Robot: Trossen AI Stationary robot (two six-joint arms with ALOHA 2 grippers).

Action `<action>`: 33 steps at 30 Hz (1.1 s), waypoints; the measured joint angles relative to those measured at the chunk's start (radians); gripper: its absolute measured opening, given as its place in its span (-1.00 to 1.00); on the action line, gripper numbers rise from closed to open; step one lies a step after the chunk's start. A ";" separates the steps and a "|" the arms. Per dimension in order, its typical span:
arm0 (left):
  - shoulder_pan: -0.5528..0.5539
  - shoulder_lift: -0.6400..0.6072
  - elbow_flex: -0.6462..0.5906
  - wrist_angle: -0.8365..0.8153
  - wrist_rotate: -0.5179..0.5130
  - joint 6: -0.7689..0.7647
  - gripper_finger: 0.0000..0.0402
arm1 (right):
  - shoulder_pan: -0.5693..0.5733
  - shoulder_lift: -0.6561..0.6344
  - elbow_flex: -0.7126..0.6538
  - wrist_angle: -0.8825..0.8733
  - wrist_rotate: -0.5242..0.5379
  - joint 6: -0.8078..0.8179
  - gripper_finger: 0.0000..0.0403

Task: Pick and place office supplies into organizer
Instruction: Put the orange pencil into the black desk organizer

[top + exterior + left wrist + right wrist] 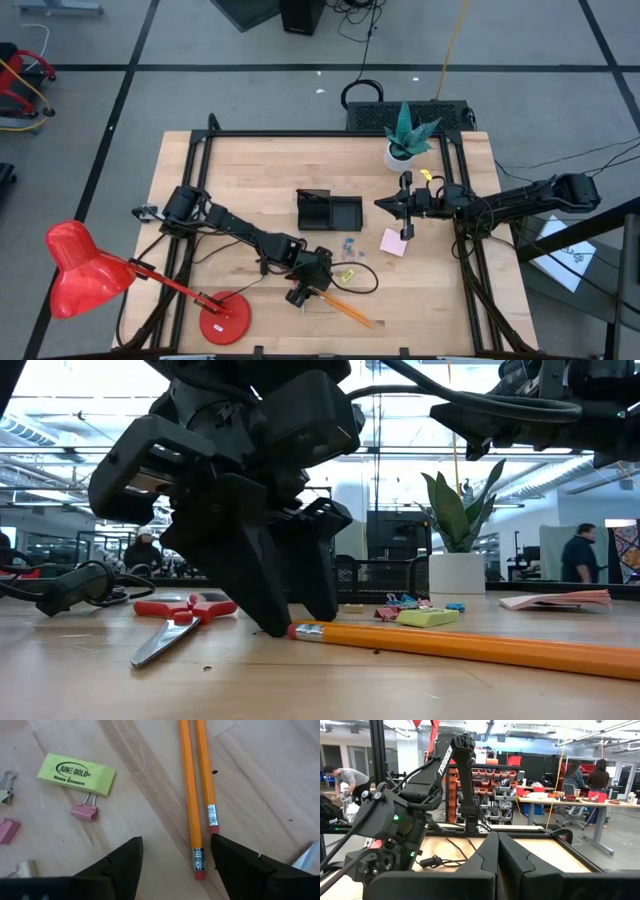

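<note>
Wooden tabletop holds your organizer [328,211], apparently empty. In front of it, your left gripper [172,865] spreads wide over two pencils [191,795]; eraser [76,773], clips, scissors [175,622] remain out. Right gripper [380,204], beside the organizer, is closed, empty.

This is a robotics lab or workshop inside a large open industrial hall. A wooden table [320,290] in a black metal frame stands on a grey floor marked with dark lines. Beyond it stand shelves of red parts bins [492,782], long workbenches [555,800] with people standing at them, exposed ceiling lights, and loose cables [360,25].
</note>
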 joint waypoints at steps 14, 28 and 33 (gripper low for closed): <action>0.064 0.003 -0.001 0.041 -0.048 -0.037 -0.51 | 0.000 0.000 0.000 -0.002 0.000 -0.002 -0.99; 0.110 -0.002 0.001 -0.081 -0.085 0.032 -0.93 | 0.000 0.000 0.000 -0.009 0.000 -0.003 -0.99; 0.109 -0.003 0.001 -0.104 -0.079 0.084 -0.91 | 0.000 0.000 0.000 -0.009 0.000 -0.005 -1.00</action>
